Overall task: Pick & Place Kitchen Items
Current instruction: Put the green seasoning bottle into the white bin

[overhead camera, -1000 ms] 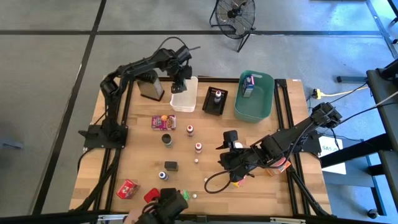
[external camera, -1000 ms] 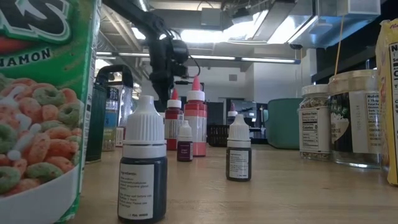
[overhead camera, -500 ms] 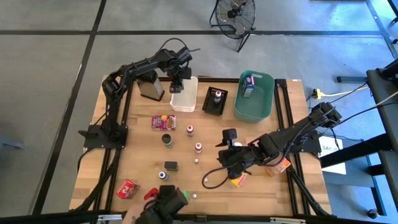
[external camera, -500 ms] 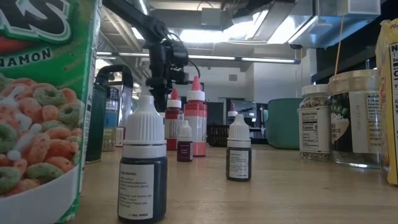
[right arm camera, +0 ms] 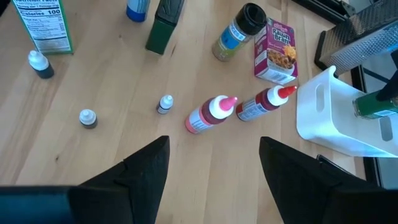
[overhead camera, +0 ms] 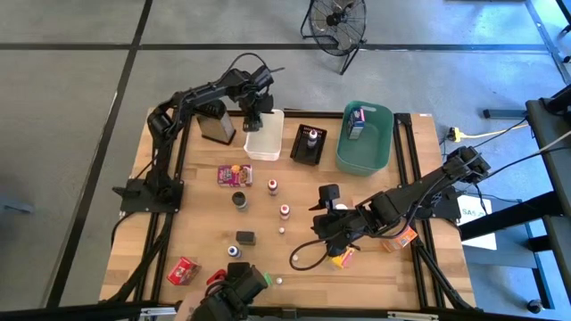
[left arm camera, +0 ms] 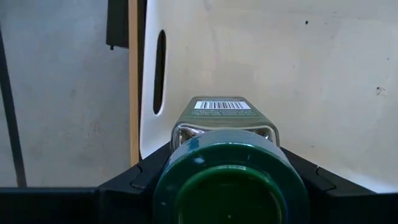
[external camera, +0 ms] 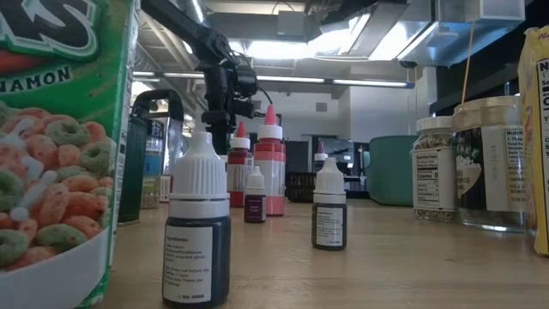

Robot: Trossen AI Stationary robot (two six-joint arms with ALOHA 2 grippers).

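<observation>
The left gripper (overhead camera: 256, 122) hangs over the white bin (overhead camera: 265, 135) at the far side of the table (overhead camera: 201, 234), its fingers clamped on a green-lidded jar (left arm camera: 229, 172); the left wrist view looks down past the lid onto the bin's bare floor. So the step in hand is the placing of this jar, and the next move likely calls for lowering it inside the walls before letting go. The right gripper (overhead camera: 326, 198) waits mid-table, fingers spread and holding nothing, above the red-capped bottles (right arm camera: 211, 114) and droppers (right arm camera: 165, 104) not yet sorted.
</observation>
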